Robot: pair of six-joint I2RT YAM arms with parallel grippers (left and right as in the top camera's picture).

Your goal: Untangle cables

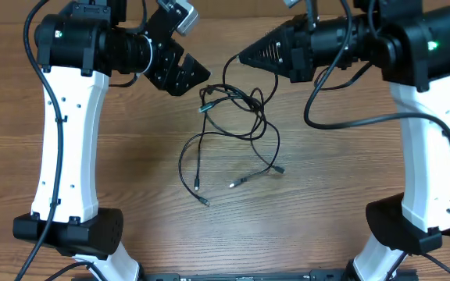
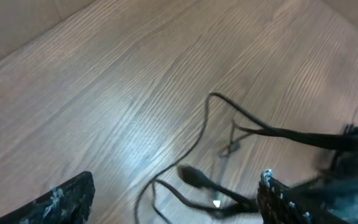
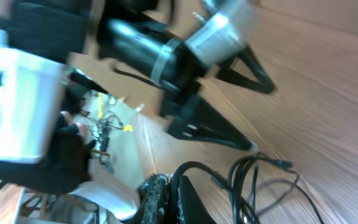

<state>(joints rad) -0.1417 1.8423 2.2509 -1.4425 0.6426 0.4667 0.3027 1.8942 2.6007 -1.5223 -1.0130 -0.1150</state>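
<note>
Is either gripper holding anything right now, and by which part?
The right gripper seems to pinch the cables by a strand at the bundle's far edge; the left gripper is open, holding nothing.

Entry, passage: bare wood of the table (image 1: 131,168) lies open left, right and nearside of the cables (image 1: 233,133) (loops hanging from my right gripper); my left gripper (image 1: 194,76) and right gripper (image 1: 244,56) crowd the far side.

No text, label, brand, number or sign readable in any view; wrist views blurred, fine markings not resolved
</note>
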